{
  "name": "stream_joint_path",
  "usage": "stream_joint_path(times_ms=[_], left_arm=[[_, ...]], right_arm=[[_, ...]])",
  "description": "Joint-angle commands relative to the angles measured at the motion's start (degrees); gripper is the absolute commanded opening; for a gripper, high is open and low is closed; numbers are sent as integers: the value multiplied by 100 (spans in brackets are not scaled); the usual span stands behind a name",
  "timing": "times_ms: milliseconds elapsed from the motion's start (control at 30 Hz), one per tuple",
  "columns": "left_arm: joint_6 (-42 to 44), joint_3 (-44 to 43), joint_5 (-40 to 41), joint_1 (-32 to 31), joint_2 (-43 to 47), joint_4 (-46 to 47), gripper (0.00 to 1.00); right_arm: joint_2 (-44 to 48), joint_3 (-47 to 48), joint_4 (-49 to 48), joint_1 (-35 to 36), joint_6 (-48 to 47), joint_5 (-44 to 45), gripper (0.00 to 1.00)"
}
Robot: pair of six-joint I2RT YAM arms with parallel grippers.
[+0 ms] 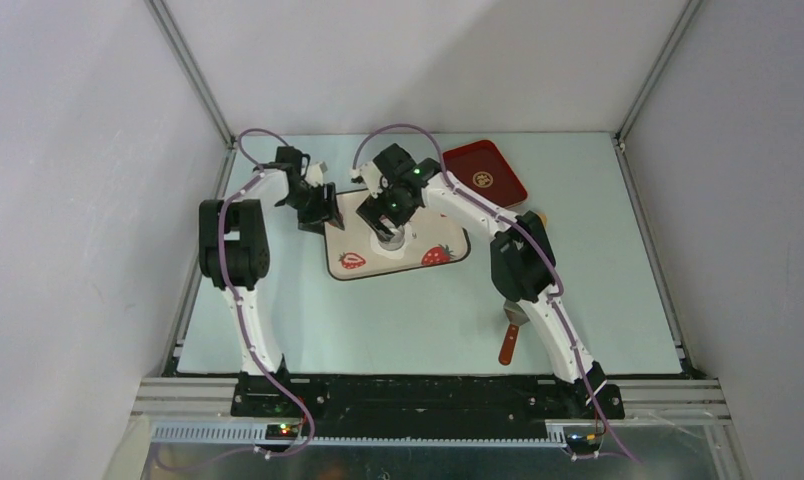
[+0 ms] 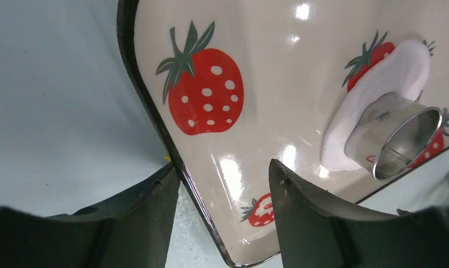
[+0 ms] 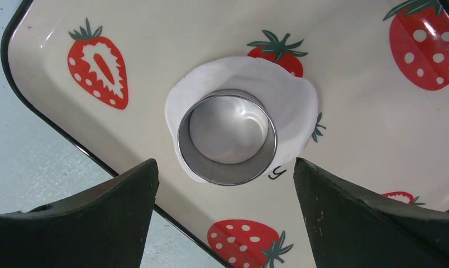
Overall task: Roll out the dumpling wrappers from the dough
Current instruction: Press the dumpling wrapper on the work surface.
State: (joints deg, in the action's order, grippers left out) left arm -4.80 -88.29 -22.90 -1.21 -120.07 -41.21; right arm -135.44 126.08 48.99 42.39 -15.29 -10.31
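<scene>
Two arms over one strawberry tray, one piece of dough, one cup

We count two trays on the desk (image 1: 398,330): the strawberry tray (image 1: 398,268) near the middle and a red tray (image 1: 484,172) just beyond it to the right, apart from it. One dough (image 3: 289,100) piece lies pressed flat and roundish near the middle of the strawberry tray. One silvery cup (image 3: 233,174) stands on it, open end up, set toward one edge of the dough. One red-handled tool (image 1: 509,340) lies on the desk beside the right arm (image 1: 523,265). That arm bends over the tray, its wrist pointing down at the cup, and the right jaws stand wide apart above it, touching nothing. The left arm (image 1: 246,250) reaches to the tray's left edge. The left jaws are apart, one over the desk and one over the tray, with the rim between them.
</scene>
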Motion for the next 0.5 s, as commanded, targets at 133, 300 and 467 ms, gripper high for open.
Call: stream_joint_path(times_ms=[133,300,467], left_arm=[[-348,-4,-429,-25,-267,-75,52],[-392,18,-240,-94,-248,-65,41],[-461,71,-213,-98,-211,28,29]], right_arm=[[-247,286,3,46,48,342,93],[-331,251,-58,-47,208,397,91],[4,-12,-159,-70,187,379,90]])
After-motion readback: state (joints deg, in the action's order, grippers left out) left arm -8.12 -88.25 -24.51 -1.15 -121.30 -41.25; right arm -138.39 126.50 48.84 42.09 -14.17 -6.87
